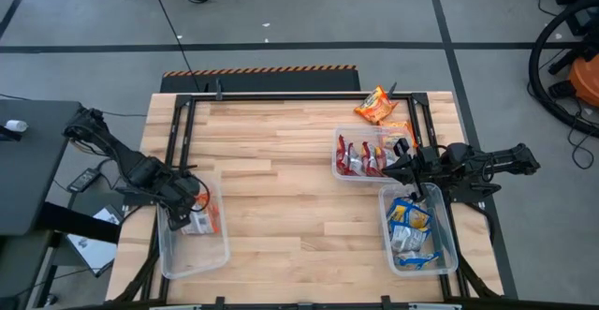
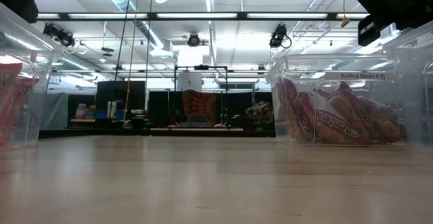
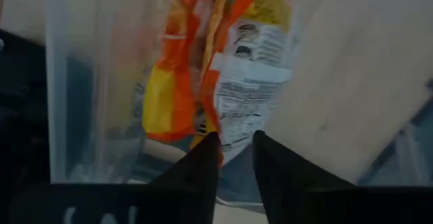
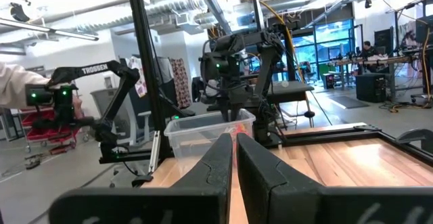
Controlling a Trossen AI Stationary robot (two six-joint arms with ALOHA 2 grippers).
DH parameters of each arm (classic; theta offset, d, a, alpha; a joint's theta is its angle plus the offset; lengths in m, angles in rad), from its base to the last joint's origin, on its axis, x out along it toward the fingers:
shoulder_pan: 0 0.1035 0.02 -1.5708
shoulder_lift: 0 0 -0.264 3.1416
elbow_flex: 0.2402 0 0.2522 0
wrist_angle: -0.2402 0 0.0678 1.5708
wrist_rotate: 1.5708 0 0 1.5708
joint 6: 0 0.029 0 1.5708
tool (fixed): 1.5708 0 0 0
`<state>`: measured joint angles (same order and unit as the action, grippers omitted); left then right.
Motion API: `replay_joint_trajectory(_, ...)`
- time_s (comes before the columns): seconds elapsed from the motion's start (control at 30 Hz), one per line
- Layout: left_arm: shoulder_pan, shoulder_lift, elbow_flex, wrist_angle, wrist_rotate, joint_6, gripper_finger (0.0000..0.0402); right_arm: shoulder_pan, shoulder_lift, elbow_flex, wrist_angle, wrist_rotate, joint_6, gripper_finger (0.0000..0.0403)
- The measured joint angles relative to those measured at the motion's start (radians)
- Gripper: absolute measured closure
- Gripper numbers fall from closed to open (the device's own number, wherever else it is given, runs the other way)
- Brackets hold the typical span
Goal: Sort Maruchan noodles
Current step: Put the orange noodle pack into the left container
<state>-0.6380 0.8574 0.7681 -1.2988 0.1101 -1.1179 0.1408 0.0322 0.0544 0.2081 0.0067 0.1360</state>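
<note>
Pale wooden tabletop carries 3 clear plastic bins: red packets, blue-and-yellow packets, orange packets under the left gripper. Left wrist view: narrow gap, nothing held. Right gripper pressed together, empty.

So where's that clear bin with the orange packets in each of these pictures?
High view: clear bin on the table's left side.
Low view: bin at the picture's left edge.
Left wrist view: bin wall close up, left half.
Right wrist view: bin centre, across the table.
Shared landmark: the orange packets inside it.
</note>
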Motion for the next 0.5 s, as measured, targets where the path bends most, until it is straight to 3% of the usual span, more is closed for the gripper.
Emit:
replay_joint_trajectory(0.23, 0.000, 0.000, 0.125, -0.016, 0.000, 0.000, 0.0270, 0.000, 0.000, 0.000, 0.000, 0.000, 0.000, 0.0374)
replay_joint_trajectory(0.5, 0.000, 0.000, 0.261, -0.011, -0.052, -0.030, 0.0265, 0.000, 0.000, 0.000, 0.000, 0.000, 0.000, 0.0374)
